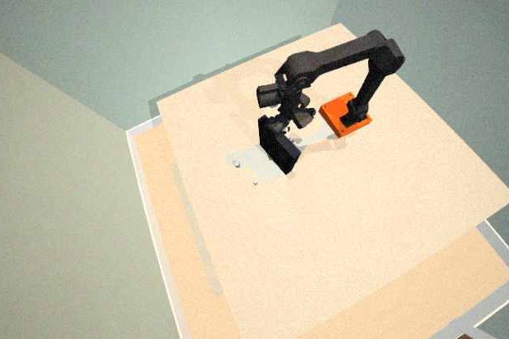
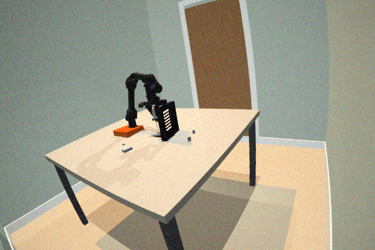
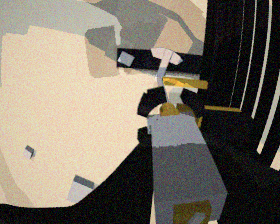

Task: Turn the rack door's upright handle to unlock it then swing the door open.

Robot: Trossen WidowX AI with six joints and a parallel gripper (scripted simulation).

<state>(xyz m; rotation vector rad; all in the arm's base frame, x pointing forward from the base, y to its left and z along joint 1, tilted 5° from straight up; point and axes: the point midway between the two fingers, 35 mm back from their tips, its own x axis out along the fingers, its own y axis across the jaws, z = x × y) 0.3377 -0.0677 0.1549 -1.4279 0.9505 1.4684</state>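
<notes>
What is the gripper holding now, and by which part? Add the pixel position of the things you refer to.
The door's upright handle (image 2: 154,113) (image 3: 178,165), by its upright grip; the exact height cannot be told.

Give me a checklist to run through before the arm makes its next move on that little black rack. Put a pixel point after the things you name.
1. Gripper (image 1: 287,128) (image 2: 155,117) (image 3: 175,141) shut on the handle (image 2: 153,113) (image 3: 183,172): ok.
2. Rack (image 1: 279,149) (image 2: 175,121) (image 3: 225,50) standing upright on the table (image 1: 352,205) (image 2: 168,181) (image 3: 66,90): ok.
3. Small grey blocks (image 1: 237,164) (image 2: 127,149) (image 3: 30,152) in view resting on the table: ok.
4. Handle turned the full quarter: cannot tell.
5. Door open past 80 degrees: cannot tell; its angle isn't clear.
6. Gripper free of the handle, as the finish needs: not ok.
</notes>
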